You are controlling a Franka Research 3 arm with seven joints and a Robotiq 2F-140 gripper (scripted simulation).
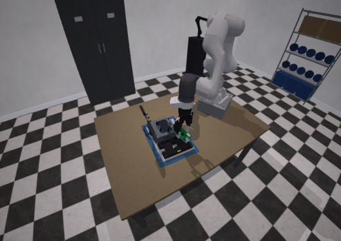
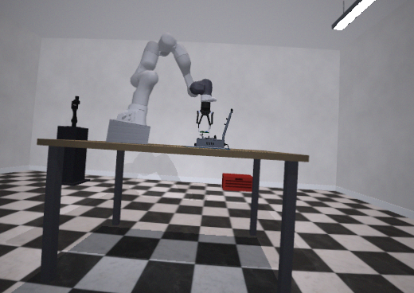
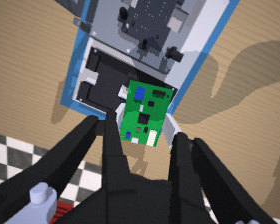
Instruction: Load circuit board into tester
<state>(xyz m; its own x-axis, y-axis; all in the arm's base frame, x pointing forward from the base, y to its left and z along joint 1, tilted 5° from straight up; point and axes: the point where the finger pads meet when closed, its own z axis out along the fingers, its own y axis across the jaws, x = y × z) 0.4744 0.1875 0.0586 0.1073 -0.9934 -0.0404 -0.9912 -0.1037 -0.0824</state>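
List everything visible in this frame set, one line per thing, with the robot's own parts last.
Circuit board: one, green, held between the gripper fingers above the tray.
Tray: one, black, on the blue mat.
Tester: one, grey, on the mat beside the tray; lid raised.
Mat: one, blue, on the table.
Table: one, wooden top, dark legs.
Cabinet: one, black, at the wall.
Shelf rack: one, grey, with blue items.
Red crate: one, on the floor.
Arm: one, white.
Gripper: one, black, shut on the board.
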